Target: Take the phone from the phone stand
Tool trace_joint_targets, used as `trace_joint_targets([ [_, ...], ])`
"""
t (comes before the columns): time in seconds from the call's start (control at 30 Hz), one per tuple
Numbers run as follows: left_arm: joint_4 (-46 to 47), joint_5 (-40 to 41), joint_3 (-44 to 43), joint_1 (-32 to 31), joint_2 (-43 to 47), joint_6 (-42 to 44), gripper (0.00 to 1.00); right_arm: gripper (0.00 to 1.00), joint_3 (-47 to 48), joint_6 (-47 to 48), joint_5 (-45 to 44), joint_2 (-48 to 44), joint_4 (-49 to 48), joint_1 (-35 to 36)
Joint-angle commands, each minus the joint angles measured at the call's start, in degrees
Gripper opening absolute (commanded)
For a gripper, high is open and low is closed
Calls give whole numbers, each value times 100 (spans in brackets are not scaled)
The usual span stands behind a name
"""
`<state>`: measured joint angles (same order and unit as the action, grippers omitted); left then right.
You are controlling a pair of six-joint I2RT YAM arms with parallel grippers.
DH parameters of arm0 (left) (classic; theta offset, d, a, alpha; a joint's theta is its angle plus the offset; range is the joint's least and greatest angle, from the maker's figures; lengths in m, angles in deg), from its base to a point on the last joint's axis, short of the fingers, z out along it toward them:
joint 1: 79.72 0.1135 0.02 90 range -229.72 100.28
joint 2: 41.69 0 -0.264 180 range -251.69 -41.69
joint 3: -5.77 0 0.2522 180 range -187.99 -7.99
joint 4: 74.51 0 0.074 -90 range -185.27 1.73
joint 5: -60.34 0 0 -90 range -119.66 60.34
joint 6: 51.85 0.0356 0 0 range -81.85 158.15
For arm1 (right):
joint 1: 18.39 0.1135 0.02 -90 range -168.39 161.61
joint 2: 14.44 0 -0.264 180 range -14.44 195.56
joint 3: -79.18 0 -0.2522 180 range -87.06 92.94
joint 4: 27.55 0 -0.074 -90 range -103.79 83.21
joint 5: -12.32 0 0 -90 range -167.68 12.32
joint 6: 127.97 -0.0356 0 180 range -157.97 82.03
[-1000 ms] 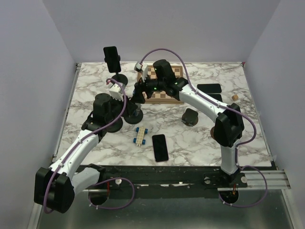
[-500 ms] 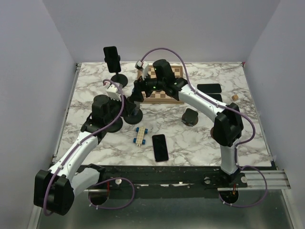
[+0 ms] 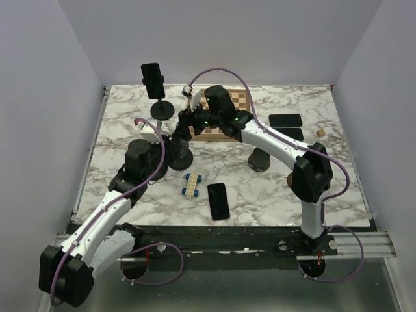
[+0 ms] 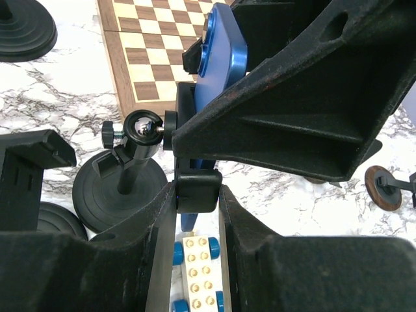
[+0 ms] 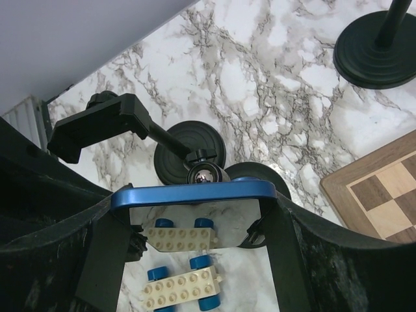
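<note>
blue phone (image 5: 195, 194) between the right jaws

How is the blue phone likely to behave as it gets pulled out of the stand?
The blue phone looks like a rigid slab, so it should not flex. Its glossy edges, held by the right pincer, may slip. Pulling could tip the stand on its small round base, though the left pincer clamps its cradle.

Lab bench: marble tabletop (image 3: 117, 130) between plain walls (image 3: 39, 130)
</note>
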<state>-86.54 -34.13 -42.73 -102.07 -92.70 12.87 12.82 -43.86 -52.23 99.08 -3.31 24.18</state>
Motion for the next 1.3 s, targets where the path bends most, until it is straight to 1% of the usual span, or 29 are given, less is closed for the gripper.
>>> trace_joint_targets([
  [0.0,-998,95,231,24,516,-266,0,1,-334,1101,-3021,113,-219,-587],
  [0.07,-1096,104,208,48,623,-228,0,1,-433,1310,-3227,67,-286,-584],
  [0.13,-1111,-21,226,142,679,-221,0,1,-489,1406,-3147,31,-333,-621],
  [0.2,-1110,-176,222,249,660,-232,0,1,-512,1376,-2737,-6,-333,-712],
  [0.37,-1104,-423,226,454,573,-214,0,1,-652,1488,-2179,-96,-384,-733],
  [0.43,-1078,-496,250,515,587,-189,0,1,-566,1573,-1688,-93,-176,-775],
  [0.53,-1029,-636,233,616,490,-171,0,1,-255,1749,-714,-35,368,-776],
  [0.7,-910,-782,204,644,298,-231,0,1,-115,1648,176,-127,756,-779],
  [0.83,-825,-845,168,644,127,-250,0,1,-275,1244,627,-319,654,-768],
  [0.93,-744,-840,162,644,25,-291,0,1,-586,686,941,-610,206,-724],
  [1.13,-678,-916,144,644,-111,-354,0,1,-779,-398,1084,-1287,-104,-473],
  [1.27,-631,-890,152,644,-103,-364,0,1,-1291,-1074,1232,-1925,-452,-418],
])
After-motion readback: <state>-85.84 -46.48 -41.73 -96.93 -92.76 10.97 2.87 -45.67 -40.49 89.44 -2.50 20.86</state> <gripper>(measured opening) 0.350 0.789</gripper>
